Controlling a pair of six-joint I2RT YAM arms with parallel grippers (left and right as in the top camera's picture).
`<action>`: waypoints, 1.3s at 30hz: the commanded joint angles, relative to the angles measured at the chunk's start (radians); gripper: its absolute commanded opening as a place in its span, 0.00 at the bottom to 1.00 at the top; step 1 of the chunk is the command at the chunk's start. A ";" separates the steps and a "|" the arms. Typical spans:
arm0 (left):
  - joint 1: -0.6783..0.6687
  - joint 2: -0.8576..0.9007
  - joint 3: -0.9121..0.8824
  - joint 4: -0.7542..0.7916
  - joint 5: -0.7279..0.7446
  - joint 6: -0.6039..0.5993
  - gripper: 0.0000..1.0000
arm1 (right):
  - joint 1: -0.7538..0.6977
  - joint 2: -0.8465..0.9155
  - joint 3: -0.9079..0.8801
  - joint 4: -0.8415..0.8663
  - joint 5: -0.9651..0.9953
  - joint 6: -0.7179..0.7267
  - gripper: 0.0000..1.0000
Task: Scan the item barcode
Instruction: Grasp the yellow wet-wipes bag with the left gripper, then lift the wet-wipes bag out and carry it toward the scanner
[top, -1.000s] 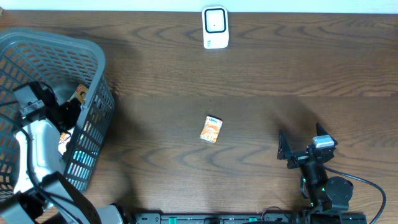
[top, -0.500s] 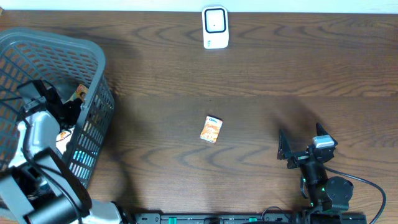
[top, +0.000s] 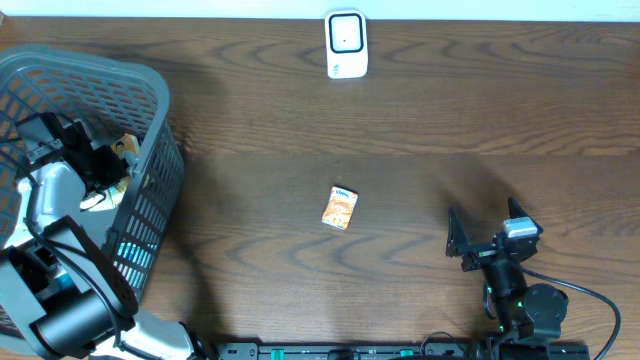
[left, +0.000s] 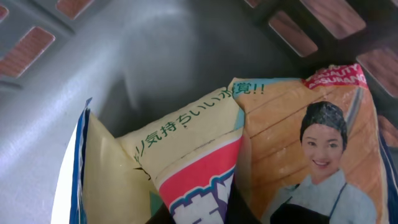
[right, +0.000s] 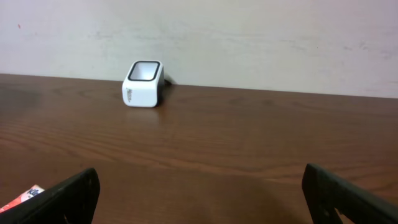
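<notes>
Left gripper (top: 110, 165): pressed together, pinching the middle of one yellow and orange packet (left: 186, 143) inside the one basket (top: 150, 110) at the desk's (top: 500, 120) left edge. Packet's long axis is slanted in the wrist view, print up. Its orange part (left: 311, 143) is across a fold. Right gripper (top: 485, 228): spread, empty, near edge. One small orange box (top: 340, 208) is noted mid-desk, long axis toward the far edge; one barcode scanner (top: 346, 44) is there.

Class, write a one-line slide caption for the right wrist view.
White scanner stands far across the wooden table, framed by the open right claw.
</notes>
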 joint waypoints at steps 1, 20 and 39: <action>-0.013 0.043 -0.058 -0.087 0.031 0.014 0.08 | 0.004 0.000 -0.002 -0.005 0.008 -0.011 0.99; -0.014 -0.827 0.091 -0.015 0.060 -0.384 0.07 | 0.004 0.000 -0.002 -0.005 0.008 -0.011 0.99; -0.877 -0.685 0.041 -0.053 0.360 -0.277 0.07 | 0.004 0.000 -0.002 -0.005 0.008 -0.011 0.99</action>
